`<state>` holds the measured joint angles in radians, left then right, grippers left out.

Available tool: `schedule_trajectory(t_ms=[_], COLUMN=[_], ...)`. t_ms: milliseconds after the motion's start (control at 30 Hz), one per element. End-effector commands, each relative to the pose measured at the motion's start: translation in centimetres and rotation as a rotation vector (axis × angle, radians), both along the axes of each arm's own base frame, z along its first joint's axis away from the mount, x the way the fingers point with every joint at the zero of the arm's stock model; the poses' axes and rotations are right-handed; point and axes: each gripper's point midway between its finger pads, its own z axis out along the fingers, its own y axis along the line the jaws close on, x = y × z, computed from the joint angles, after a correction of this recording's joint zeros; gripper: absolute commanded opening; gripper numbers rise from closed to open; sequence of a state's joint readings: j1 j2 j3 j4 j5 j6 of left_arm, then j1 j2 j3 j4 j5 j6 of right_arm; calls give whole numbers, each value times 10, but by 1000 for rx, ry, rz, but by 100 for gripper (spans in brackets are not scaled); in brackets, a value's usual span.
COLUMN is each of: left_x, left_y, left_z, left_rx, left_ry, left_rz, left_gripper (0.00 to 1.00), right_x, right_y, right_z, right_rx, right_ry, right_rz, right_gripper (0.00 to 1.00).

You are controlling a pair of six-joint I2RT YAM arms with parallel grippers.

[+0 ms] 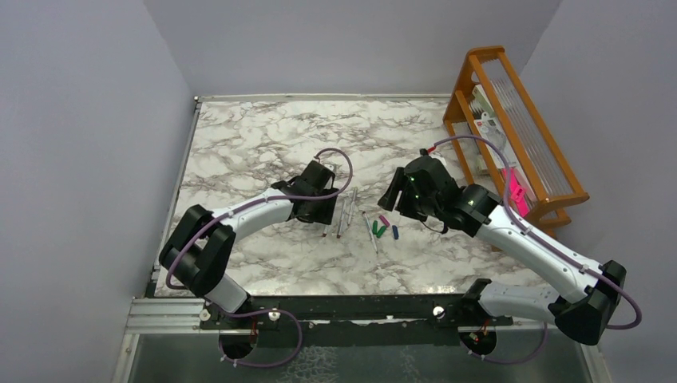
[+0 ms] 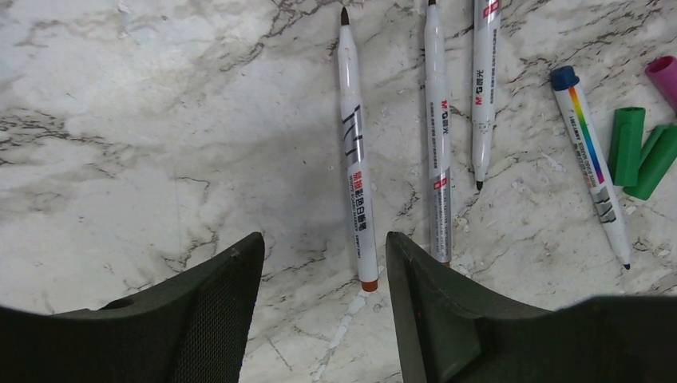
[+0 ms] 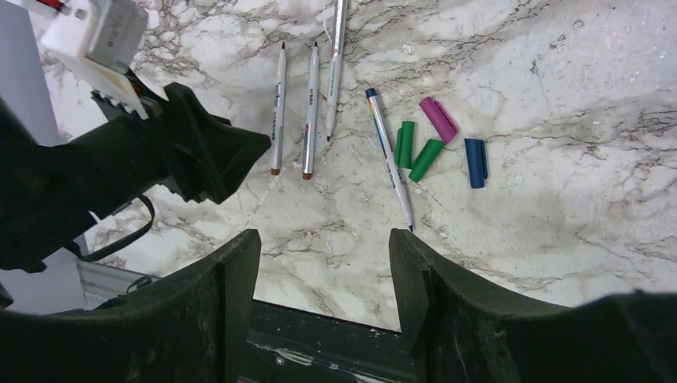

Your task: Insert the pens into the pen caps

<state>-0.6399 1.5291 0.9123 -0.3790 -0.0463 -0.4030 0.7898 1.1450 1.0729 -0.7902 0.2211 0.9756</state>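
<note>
1. No pen is capped yet; the pick-up step is judged to be in hand.
2. The pens (image 2: pixel 435 144) are laid side by side on the counter (image 2: pixel 120 120). The pen caps (image 3: pixel 425 159) are laid loose just beside them, at 3 o'clock in the top view.
3. The left hand (image 2: pixel 323 307) is held spread and empty, with the nearest pen (image 2: pixel 355 152) at 12 o'clock of its gap.
4. The right hand (image 3: pixel 323 307) is likewise spread and empty.
5. Next, a pen is to be pinched on its barrel, a cap by the other hand, and tip aligned with opening.
</note>
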Motion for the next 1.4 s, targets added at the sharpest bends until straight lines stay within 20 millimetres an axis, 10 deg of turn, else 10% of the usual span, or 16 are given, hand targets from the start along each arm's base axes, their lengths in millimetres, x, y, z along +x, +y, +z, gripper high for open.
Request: schedule_trajectory(t_ms=[0,467,867,1367], left_x=[0,-9,-15,7], left_y=[-5,-5,0,-74], left_z=[-5,-30,-42,62], left_rx=[32,164,231,-147], left_ry=[11,73,101,-119], left_rz=[8,-6,-63,-283], left_gripper=[60,50,0,0], right_x=[1,-1,-1,23], right_y=[-15,-17,-18,17], right_z=[3,-5,-6,27], right_rx=[-23,-36,-38,165], right_ry=[-11,4,7,-52], right_rz=[-66,-73,-83,-36], right_gripper=[61,58,57,62])
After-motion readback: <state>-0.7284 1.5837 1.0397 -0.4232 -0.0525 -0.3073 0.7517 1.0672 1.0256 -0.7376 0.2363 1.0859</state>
